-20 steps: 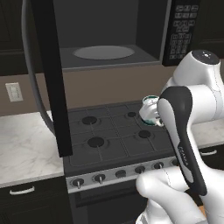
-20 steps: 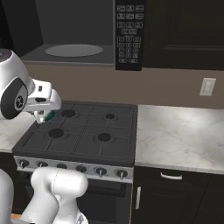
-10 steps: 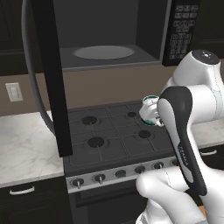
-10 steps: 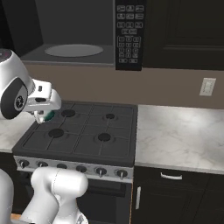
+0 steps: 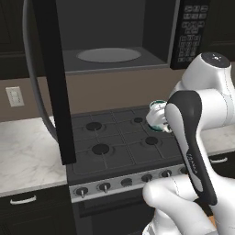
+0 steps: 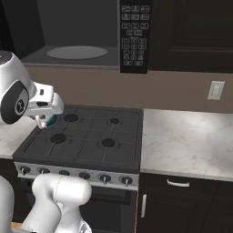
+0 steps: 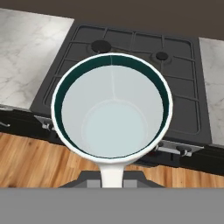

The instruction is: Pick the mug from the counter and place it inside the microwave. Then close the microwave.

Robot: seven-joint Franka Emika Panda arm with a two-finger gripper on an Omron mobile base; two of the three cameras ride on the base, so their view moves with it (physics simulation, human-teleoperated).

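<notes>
The gripper (image 5: 161, 123) is clenched on the mug (image 7: 112, 106), holding it in the air above the stovetop (image 5: 119, 144), over its right side in the left base view. The counter (image 6: 186, 142) flanks the stovetop on both sides. Beyond and above the stovetop, the microwave (image 5: 114, 57) stands open, its door (image 5: 54, 78) swung out leftward, turntable (image 5: 109, 55) bare.

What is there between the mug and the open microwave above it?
Nothing solid. In the left base view, the mug, held in the gripper, hangs over the stove; between it and the microwave shows just bare brown wall.
</notes>
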